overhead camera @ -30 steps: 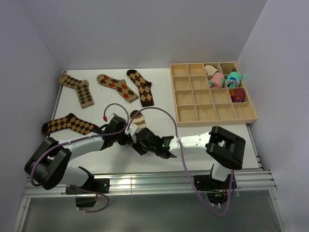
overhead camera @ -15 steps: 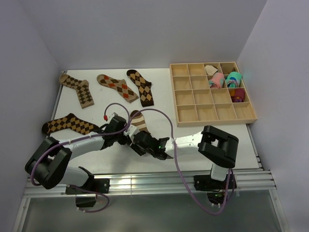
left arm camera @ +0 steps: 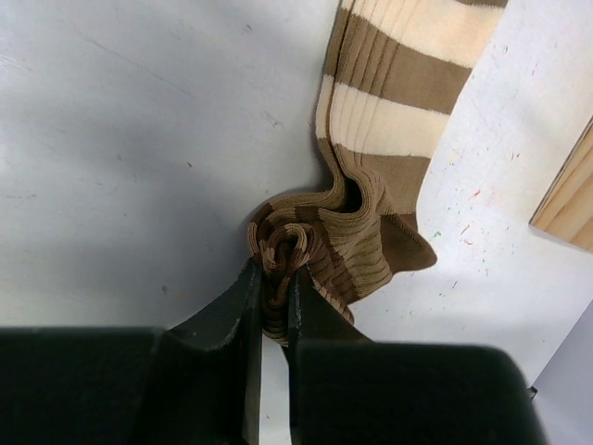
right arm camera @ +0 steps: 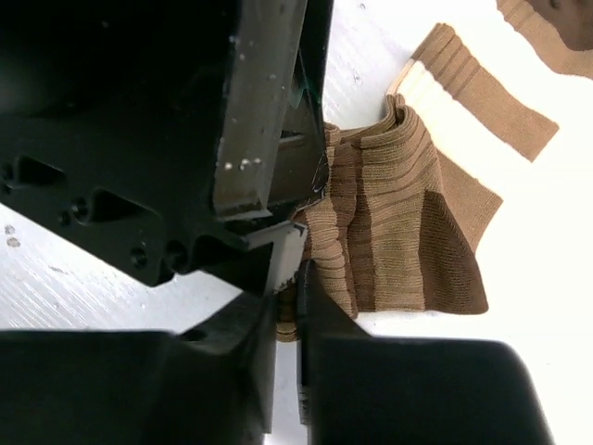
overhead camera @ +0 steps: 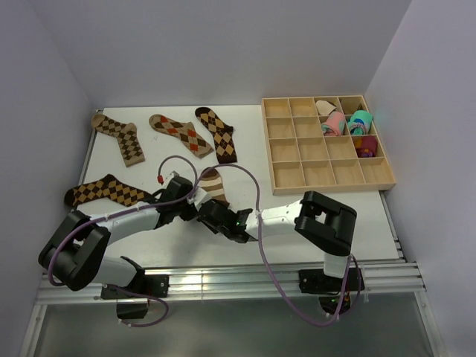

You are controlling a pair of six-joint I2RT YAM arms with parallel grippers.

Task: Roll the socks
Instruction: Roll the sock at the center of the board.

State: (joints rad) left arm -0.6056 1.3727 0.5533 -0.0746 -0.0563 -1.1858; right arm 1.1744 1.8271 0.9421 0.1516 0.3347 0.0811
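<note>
Pinching the coiled end of the striped sock (left arm camera: 389, 102), the left end effector (left arm camera: 275, 278) has its jaws drawn narrow, with the tight spiral of brown ribbed knit caught between them. The right end effector (right arm camera: 287, 311) meets it from the opposite side. Its jaws are likewise narrow, gripping a fold of the same bunched fabric just beside the left tool's fingertips. Beyond the two grips the sock lies partly gathered, then flat, its brown-and-cream bands running away across the white worktop (overhead camera: 253, 160) near the middle front. Four argyle socks (overhead camera: 181, 134) lie unrolled and apart from it: three in a row toward the back left, and one at the left edge beside the left arm. A wooden tray (overhead camera: 331, 186) of compartments sits at the back right. Pink and teal rolled bundles (overhead camera: 335, 123) occupy its far right cells.
</note>
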